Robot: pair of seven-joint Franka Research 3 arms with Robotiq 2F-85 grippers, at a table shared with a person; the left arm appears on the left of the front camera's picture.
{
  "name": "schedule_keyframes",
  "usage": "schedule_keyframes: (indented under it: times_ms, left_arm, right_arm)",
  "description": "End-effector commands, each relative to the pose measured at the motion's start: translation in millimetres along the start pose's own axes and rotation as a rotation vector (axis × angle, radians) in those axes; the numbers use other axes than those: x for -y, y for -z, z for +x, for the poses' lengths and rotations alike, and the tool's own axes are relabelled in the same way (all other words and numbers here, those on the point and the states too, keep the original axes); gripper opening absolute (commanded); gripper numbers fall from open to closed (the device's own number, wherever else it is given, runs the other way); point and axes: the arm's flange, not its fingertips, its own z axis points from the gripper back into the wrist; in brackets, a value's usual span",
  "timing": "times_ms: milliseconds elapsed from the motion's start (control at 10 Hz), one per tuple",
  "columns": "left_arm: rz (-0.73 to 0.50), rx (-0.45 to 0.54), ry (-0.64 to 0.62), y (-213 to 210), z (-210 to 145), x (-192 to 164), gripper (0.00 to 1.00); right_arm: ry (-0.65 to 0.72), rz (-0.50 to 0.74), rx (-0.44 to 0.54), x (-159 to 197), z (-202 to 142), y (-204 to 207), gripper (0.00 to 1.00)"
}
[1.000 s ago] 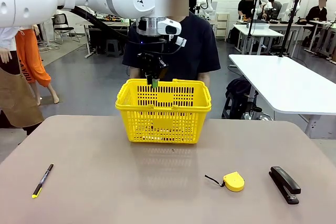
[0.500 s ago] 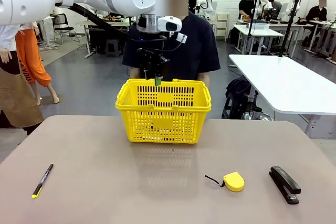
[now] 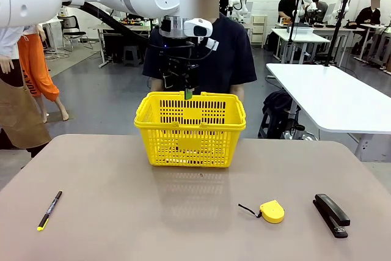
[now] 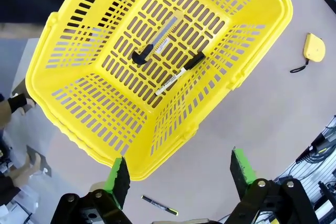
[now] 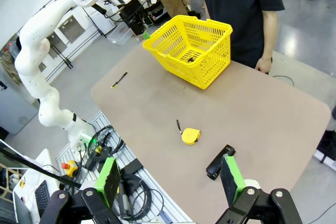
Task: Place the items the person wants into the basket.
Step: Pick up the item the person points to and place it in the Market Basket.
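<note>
The yellow basket (image 3: 190, 132) stands at the table's far side, in front of the person (image 3: 211, 53) in a navy T-shirt. My left gripper (image 3: 178, 91) hangs just above its rim, open and empty. In the left wrist view the basket (image 4: 79, 61) lies below the open left gripper (image 4: 179, 174). On its floor are a yellow-and-black utility knife (image 4: 155, 43) and a white marker (image 4: 178, 74). A thin black pen (image 3: 49, 210) with a yellow tip lies at the near left of the table. My right gripper (image 5: 169, 179) is open, high over the table's near right corner.
A round yellow tape measure (image 3: 272, 211) and a black stapler (image 3: 332, 214) lie at the near right. The person's hand (image 5: 262, 65) rests at the far table edge beside the basket (image 5: 205, 64). The table's middle (image 3: 183, 200) is bare.
My left gripper has gone from shut to open and has risen a little above the basket's rim. Nothing on the table has moved.
</note>
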Motion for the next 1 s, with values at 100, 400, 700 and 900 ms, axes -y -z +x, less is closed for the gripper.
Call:
schedule_keyframes:
  times_ms: [100,400,700,900]
  left_arm:
    - [0.024,0.007,-0.026,0.6,-8.6,-2.6,1.00]
    - [0.015,-0.037,-0.062,0.4,-25.8,0.6,1.00]
    - [0.013,-0.060,-0.022,19.4,-117.9,40.5,1.00]
    - [0.049,-0.041,-0.023,32.8,-178.4,55.3,1.00]
  right_arm:
    - [-0.017,0.020,0.018,0.2,2.6,-0.7,1.00]
    - [-0.017,0.020,0.018,0.2,2.6,-0.7,1.00]
    - [-0.017,0.020,0.018,0.2,2.6,-0.7,1.00]
    - [-0.017,0.020,0.018,0.2,2.6,-0.7,1.00]
